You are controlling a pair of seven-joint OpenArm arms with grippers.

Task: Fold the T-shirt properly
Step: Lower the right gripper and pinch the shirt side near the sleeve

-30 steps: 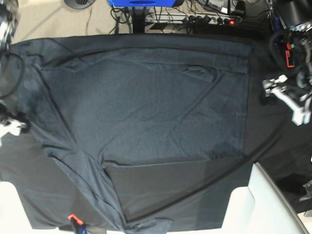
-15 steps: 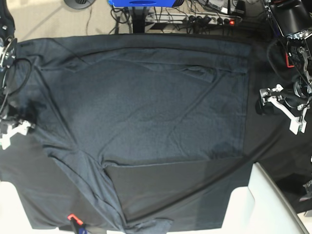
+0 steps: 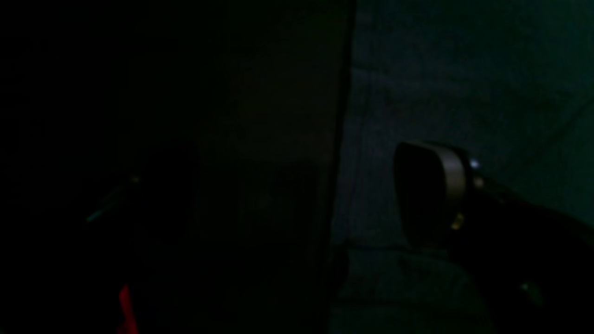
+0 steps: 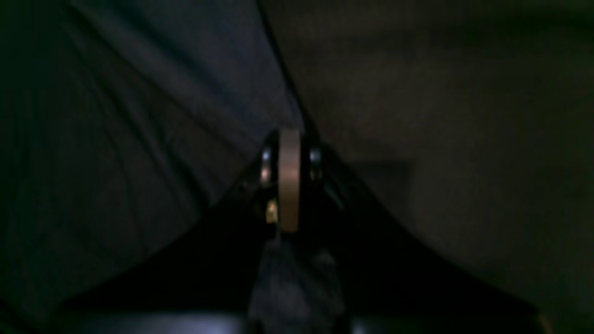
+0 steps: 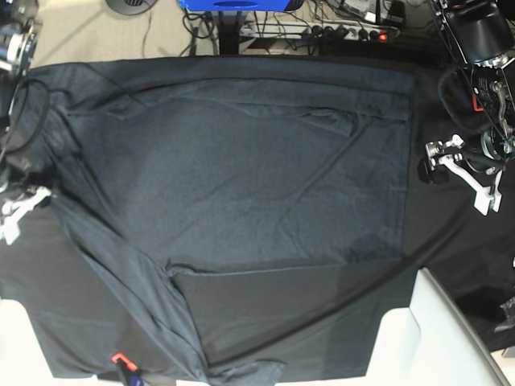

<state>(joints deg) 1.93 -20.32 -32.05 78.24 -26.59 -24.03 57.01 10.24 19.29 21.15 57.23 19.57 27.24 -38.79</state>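
**Shirt flat on table, both arms at the side edges**

Base view: large slate-grey long-sleeved knit T-shirt [image 5: 241, 185] lies spread over most of the frame, on a darker plain black tablecloth [image 5: 451, 241]. Straight hemmed edge runs vertically at right-centre. One sleeve runs diagonally down from left-centre to bottom-centre, ending in a bunched cuff at the bottom edge. Shallow creases across upper-centre of the fabric.

Left gripper [image 5: 463, 165], white w/ black parts, sits at right-centre of base view, over the tablecloth just beside the shirt's right hem, apart from the fabric edge. Left wrist view v. dark: one rounded finger pad [image 3: 429, 190] shows right of centre over grey cloth, the other lost in shadow at left; jaws look spread wide.

Right gripper [image 5: 20, 211], white, at left-centre edge of base view, at the shirt's left border near the sleeve. Right wrist view: fingers [image 4: 289, 178] seen edge-on, pressed together at frame centre; a bit of grey fabric appears to hang below them, but too dim to tell if cloth is pinched. Shirt fabric fills upper left there, tablecloth upper right.

Small red-orange item [image 5: 119, 358] at bottom left, unidentifiable. Cables and power strip [image 5: 338, 30] along top edge.
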